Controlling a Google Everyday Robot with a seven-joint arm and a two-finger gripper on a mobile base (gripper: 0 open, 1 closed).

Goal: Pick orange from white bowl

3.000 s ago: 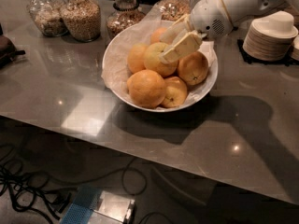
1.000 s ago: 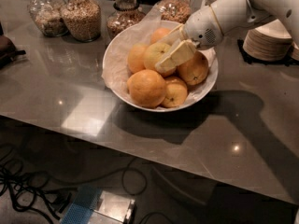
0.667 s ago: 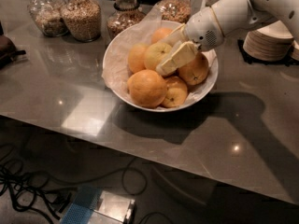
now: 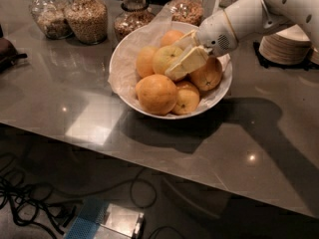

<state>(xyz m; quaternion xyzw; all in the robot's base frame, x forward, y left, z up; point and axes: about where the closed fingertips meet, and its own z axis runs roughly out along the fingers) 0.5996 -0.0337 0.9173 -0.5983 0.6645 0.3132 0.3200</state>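
The white bowl (image 4: 221, 90), lined with crinkled paper, stands on the grey counter and holds several oranges. The orange (image 4: 163, 59), paler and more yellow than the others, sits in the middle of the pile. My gripper (image 4: 178, 54) reaches in from the upper right. One cream finger (image 4: 187, 61) lies across the orange's front right side and the other (image 4: 185, 37) lies behind it. The fingers are closed on the orange, which still rests among the others. A big deeper-orange orange (image 4: 156, 93) lies at the bowl's front.
Several glass jars (image 4: 88, 16) of grains stand behind the bowl to the left. A stack of cream dishes (image 4: 286, 44) sits at the right, behind my arm. A dark object (image 4: 7, 51) lies at the left edge. The counter's front edge (image 4: 149, 166) runs below, with cables on the floor.
My gripper has moved down and left into the bowl, and its fingers have settled around the pale orange. Over the last second it has barely shifted.
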